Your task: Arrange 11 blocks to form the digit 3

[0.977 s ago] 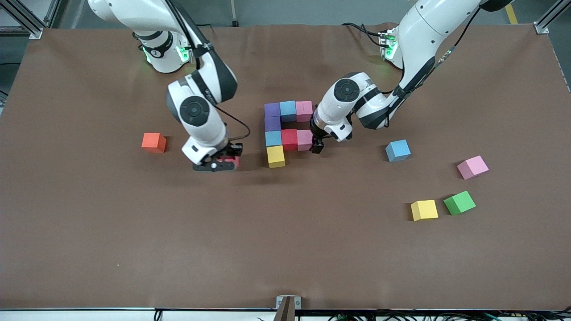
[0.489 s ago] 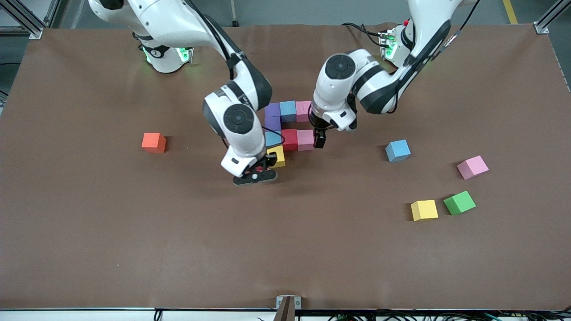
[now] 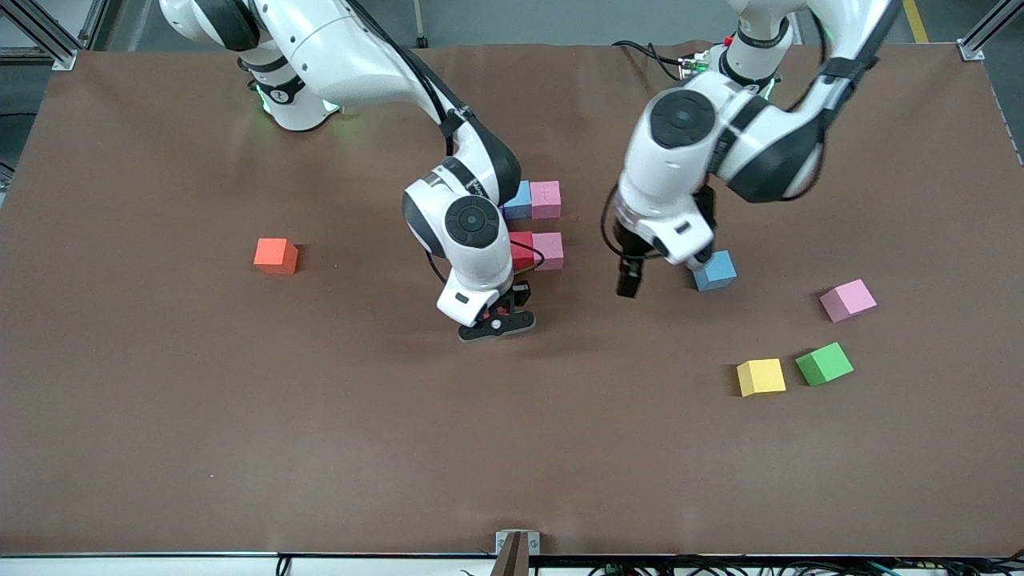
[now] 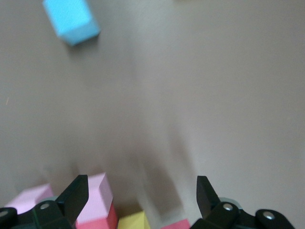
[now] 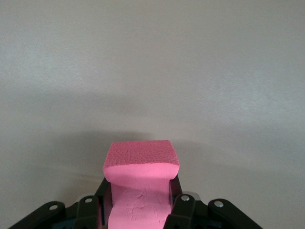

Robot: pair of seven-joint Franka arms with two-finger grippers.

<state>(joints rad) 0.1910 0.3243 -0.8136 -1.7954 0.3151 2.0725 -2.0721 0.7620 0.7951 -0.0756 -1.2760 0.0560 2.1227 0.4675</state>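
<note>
Carrying a red block [image 5: 139, 183] clamped in its fingers, the right hand [image 3: 498, 318] hangs over the counter [image 3: 240, 416] at the open lower end of the half-built digit 3 [image 3: 538, 224], mid-counter. That slot lies just under and beside the hand, so the right arm is nearer. Empty and wide open, the left hand [image 3: 630, 280] hovers close to a loose light blue block [image 3: 714, 270].

A: What lies on the brown table [image 3: 160, 400]?
B: 1 orange cube [image 3: 276, 256], flat on the surface toward the right arm's end, well apart from everything else.
A: Anything at the edges?
B: Aluminium frame posts [image 3: 48, 36] at the corners, cables [image 3: 640, 52] by the top edge, and a small metal bracket [image 3: 517, 544] at the near edge.
</note>
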